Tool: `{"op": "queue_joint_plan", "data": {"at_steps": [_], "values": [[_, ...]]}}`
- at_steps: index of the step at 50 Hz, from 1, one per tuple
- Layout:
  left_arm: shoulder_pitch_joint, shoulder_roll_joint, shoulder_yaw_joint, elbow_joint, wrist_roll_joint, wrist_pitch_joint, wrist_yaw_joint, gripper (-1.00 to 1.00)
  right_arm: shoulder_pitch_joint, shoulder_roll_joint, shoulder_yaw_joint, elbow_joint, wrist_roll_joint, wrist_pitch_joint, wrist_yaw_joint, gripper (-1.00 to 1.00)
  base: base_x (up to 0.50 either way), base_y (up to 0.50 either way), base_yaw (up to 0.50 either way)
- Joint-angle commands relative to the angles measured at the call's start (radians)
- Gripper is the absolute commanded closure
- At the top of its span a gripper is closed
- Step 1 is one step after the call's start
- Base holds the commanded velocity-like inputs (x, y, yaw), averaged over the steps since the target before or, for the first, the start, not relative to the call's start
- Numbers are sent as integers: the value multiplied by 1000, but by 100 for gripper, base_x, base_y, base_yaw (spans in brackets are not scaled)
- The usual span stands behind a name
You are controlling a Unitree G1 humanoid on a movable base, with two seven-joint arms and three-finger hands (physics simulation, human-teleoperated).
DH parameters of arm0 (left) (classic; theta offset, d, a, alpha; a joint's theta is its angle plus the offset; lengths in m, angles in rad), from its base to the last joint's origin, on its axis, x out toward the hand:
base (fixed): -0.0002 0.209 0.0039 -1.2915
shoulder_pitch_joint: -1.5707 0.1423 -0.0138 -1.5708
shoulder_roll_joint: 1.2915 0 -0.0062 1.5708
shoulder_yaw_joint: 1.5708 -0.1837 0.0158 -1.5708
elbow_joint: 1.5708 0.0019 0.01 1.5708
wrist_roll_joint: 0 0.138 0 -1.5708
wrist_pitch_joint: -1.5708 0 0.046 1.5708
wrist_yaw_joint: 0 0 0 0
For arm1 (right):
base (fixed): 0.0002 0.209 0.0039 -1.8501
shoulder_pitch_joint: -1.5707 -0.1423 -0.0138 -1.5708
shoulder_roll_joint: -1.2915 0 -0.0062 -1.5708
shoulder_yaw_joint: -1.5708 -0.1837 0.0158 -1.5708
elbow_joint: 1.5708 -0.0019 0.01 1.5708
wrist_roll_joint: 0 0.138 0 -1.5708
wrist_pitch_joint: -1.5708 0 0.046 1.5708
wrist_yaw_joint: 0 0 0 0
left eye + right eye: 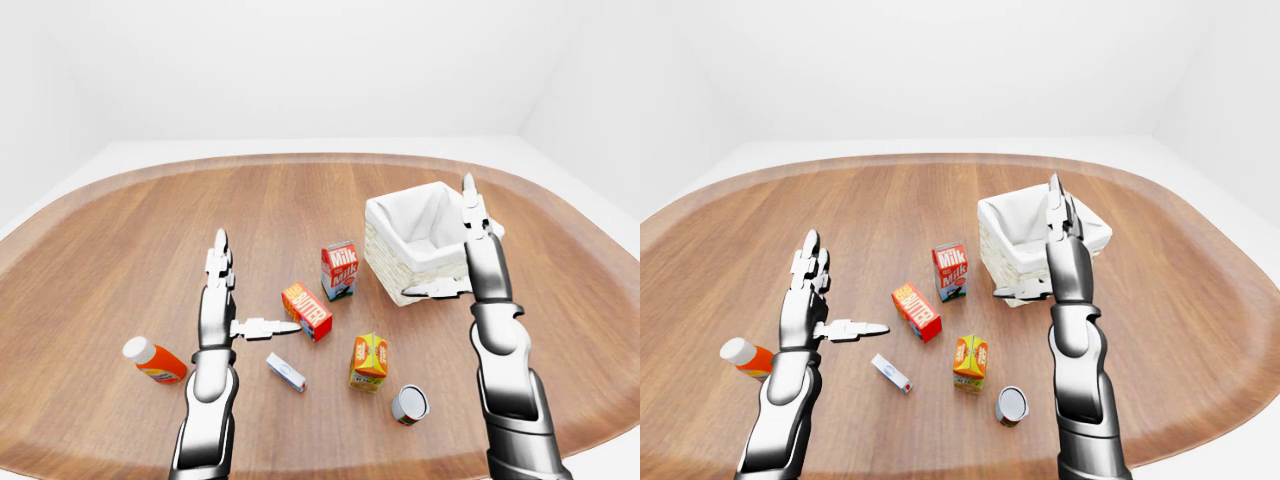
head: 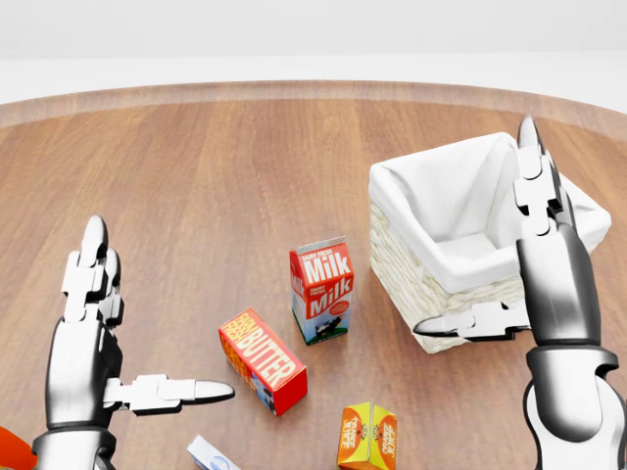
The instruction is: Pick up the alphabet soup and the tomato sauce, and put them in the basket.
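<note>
Soup can [image 1: 409, 403] lay on its side near the juice carton [image 1: 369, 361]. Both hands had fingers spread, holding nothing: the right hand [image 2: 549, 257] over the basket [image 2: 431, 211], the left hand [image 2: 93, 333] beside the butter box [image 2: 262, 359].

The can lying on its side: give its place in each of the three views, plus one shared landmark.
Left-eye view: the can lies at lower right of centre, right of the orange carton.
Head view: not in it; the bottom edge cuts off just below the carton.
Right-eye view: lower centre, again right of the carton.
Shared landmark: the milk carton.
</note>
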State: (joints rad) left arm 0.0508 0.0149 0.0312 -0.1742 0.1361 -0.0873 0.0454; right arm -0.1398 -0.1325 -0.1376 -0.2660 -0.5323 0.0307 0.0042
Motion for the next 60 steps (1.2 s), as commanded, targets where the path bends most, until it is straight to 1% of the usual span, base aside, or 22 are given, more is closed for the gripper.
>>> {"op": "queue_joint_plan", "data": {"at_steps": [1,4,7,12,19,20,33,34,35,38,45,53,60], "values": [[2,0,-1,5,0,0,-5,-100,64,22,11,-19,-3,-38,0,-100,0,0,0],[2,0,-1,5,0,0,-5,-100,92,28,16,-16,-10,-61,-6,-100,0,0,0],[3,0,-1,5,0,0,-5,-100,118,35,15,-34,-8,-69,1,-100,0,0,0],[3,0,-1,5,0,0,-5,-100,153,43,14,-39,-11,-97,1,-100,0,0,0],[3,0,-1,5,-1,0,-5,-100,171,50,14,-46,-14,-109,5,-100,0,0,0],[-1,-1,0,0,0,0,-3,-100,180,52,16,-43,-15,-118,1,-100,0,0,0],[-2,0,0,10,-1,0,1,-100,232,67,20,-65,-21,-118,9,-100,0,0,0],[-2,0,0,11,-1,0,1,-100,234,68,20,-63,-21,-118,7,-100,0,0,0],[-3,0,0,12,-1,0,1,-100,250,70,27,-34,-25,-118,-15,-100,0,0,0],[1,-1,-2,-2,0,0,0,-100,263,78,30,-73,-26,-118,6,-100,0,0,0],[2,-1,-3,-5,0,0,0,-100,306,85,37,-77,-34,-118,3,-100,0,0,0],[6,0,-2,-12,0,0,-3,-100,326,93,40,-83,-38,-118,3,-100,0,0,0],[6,1,0,-1,-2,0,-4,-100,362,104,52,-124,-40,-118,15,-100,0,0,0]]}}
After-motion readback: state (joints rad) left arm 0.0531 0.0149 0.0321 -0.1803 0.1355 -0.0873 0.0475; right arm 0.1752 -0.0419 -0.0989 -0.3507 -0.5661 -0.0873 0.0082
